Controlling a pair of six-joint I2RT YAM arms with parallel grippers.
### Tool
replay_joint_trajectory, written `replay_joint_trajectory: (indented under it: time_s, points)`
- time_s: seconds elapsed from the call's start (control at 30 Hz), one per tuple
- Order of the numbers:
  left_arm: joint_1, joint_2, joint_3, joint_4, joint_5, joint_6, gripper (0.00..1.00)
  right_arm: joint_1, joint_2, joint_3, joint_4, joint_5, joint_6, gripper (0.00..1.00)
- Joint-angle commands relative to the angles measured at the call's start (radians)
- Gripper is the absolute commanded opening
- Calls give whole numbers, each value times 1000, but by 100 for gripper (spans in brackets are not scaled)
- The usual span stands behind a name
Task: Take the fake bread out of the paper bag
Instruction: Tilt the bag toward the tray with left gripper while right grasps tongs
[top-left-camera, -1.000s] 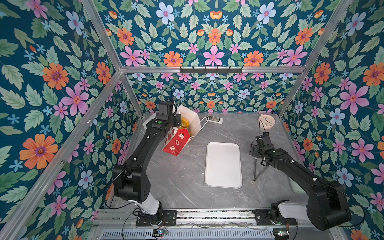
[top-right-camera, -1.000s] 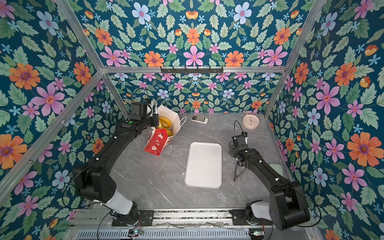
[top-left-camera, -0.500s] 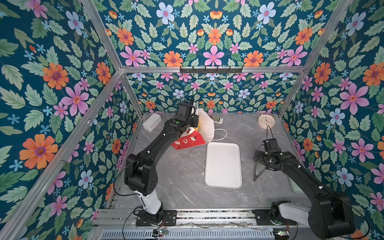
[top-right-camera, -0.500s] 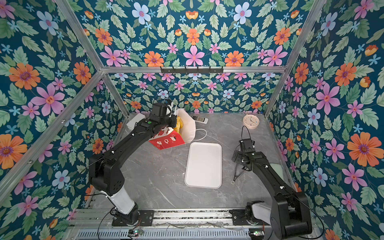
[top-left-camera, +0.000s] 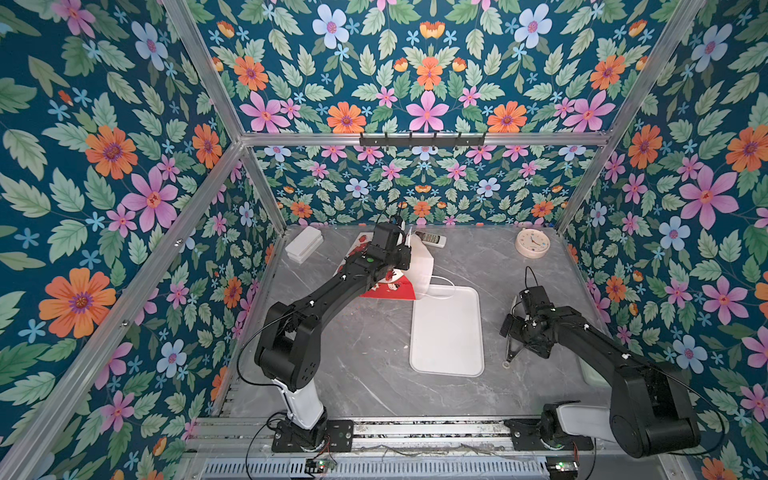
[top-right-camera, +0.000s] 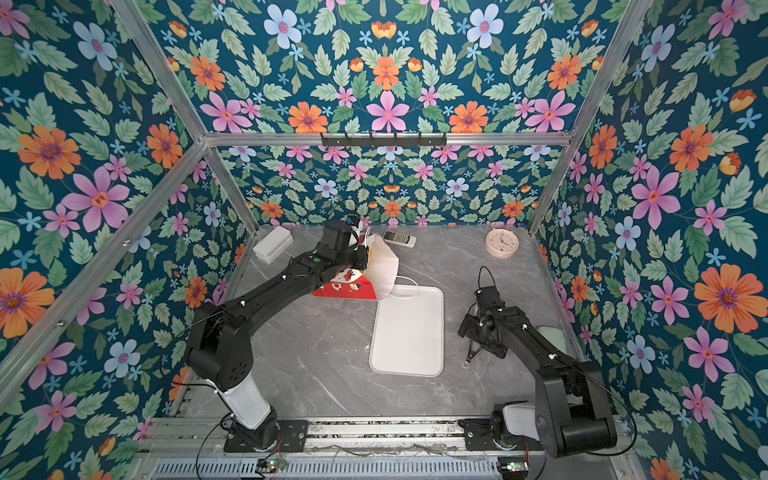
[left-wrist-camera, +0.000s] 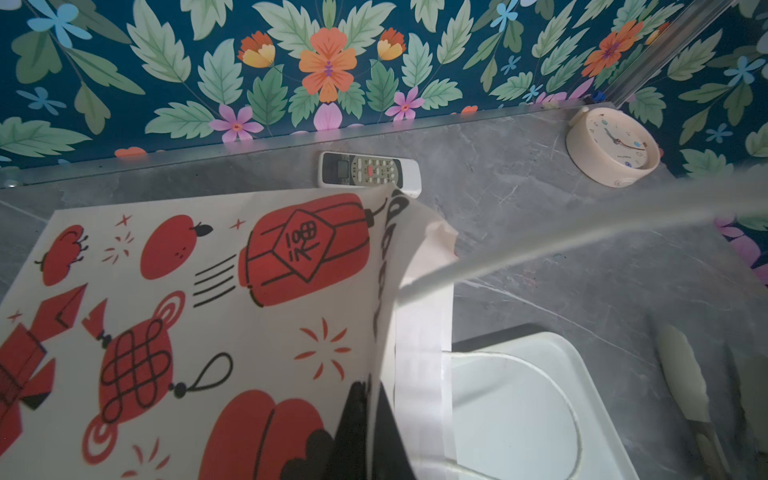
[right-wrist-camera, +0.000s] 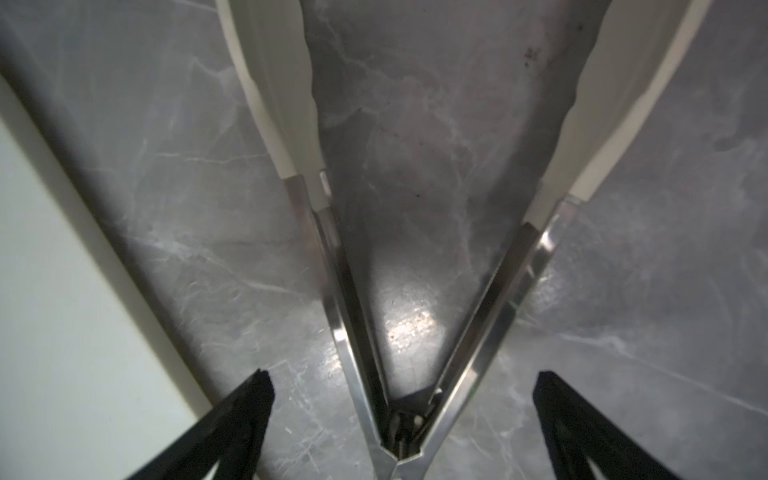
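Note:
The paper bag (top-left-camera: 390, 286), white with red festive prints, is tipped on its side at the back of the table, its mouth toward the white tray (top-left-camera: 446, 332). My left gripper (left-wrist-camera: 370, 399) is shut on the bag's top edge (left-wrist-camera: 399, 324); the printed panel (left-wrist-camera: 208, 311) fills the lower left of the left wrist view. One cord handle (top-left-camera: 441, 287) rests on the tray's far end. The fake bread is hidden inside the bag. My right gripper (right-wrist-camera: 403, 378) stands open just above metal tongs (right-wrist-camera: 357, 291) that lie on the table right of the tray (top-right-camera: 409, 332).
A remote (top-left-camera: 431, 238) and a cream clock (top-left-camera: 532, 243) lie along the back wall. A white box (top-left-camera: 304, 245) sits in the back left corner. The tongs (top-left-camera: 512, 352) lie between the tray and my right arm. Floral walls close in three sides.
My left gripper has carried the bag from the back left toward the tray, tipping it onto its side. The right gripper has shifted slightly nearer over the tongs and stays open.

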Motion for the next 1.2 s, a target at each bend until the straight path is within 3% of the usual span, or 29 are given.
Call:
replay_joint_trajectory:
  time_s: [0.0, 0.1, 0.3, 0.5, 0.67, 0.8, 1.0, 1.17]
  points:
    - [-4, -20, -31, 103, 54, -23, 0, -2, 28, 5, 35, 39, 37, 99]
    - [-7, -29, -56, 122, 73, -30, 0, -19, 79, 12, 65, 37, 45, 99]
    - [-15, -43, -90, 134, 97, -36, 0, -43, 151, 45, 87, 45, 40, 79]
    - [-20, -67, -119, 146, 92, -36, 0, -48, 194, 52, 86, 48, 31, 41]
    - [-21, -70, -127, 145, 94, -36, 0, -37, 152, 48, 87, -3, -30, 2]
    - [-21, -67, -130, 145, 94, -36, 0, 38, 77, 72, 76, -65, -117, 0]
    - [-21, -52, -127, 143, 89, -38, 0, 263, 69, 247, -108, 98, -328, 0]
    - [-21, -37, -118, 137, 83, -37, 0, 365, 57, 284, -104, 71, -472, 0]
